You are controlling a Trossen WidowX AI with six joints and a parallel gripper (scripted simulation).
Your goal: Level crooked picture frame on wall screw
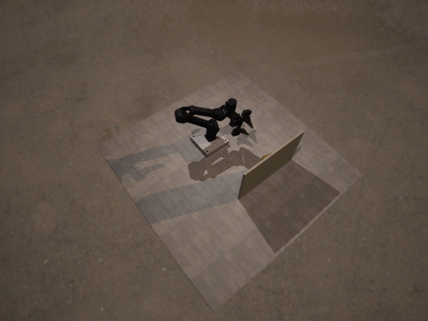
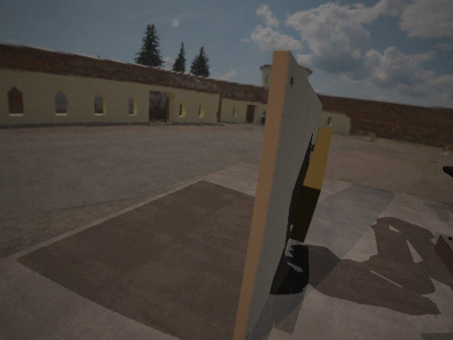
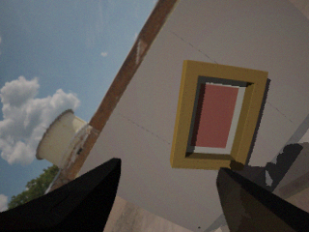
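Observation:
The yellow picture frame (image 1: 265,157) (image 2: 320,158) (image 3: 181,116) hangs on the front face of the upright wall panel (image 1: 274,164) (image 2: 274,164) (image 3: 145,101). It has a red picture with a pale border. In the wrist view its sides do not run parallel to the panel's edge and seams, so it looks crooked. The screw and the notched strip are hidden behind it. My gripper (image 1: 250,131) (image 3: 170,170) is open and empty. Its fingers are apart, well back from the frame and touching nothing.
The arm's pale base (image 1: 211,144) stands on the grey square floor (image 1: 221,249) in front of the panel. Arm shadows fall on the floor and on the lower panel. In the exterior view a small black part (image 2: 448,170) shows at the right edge.

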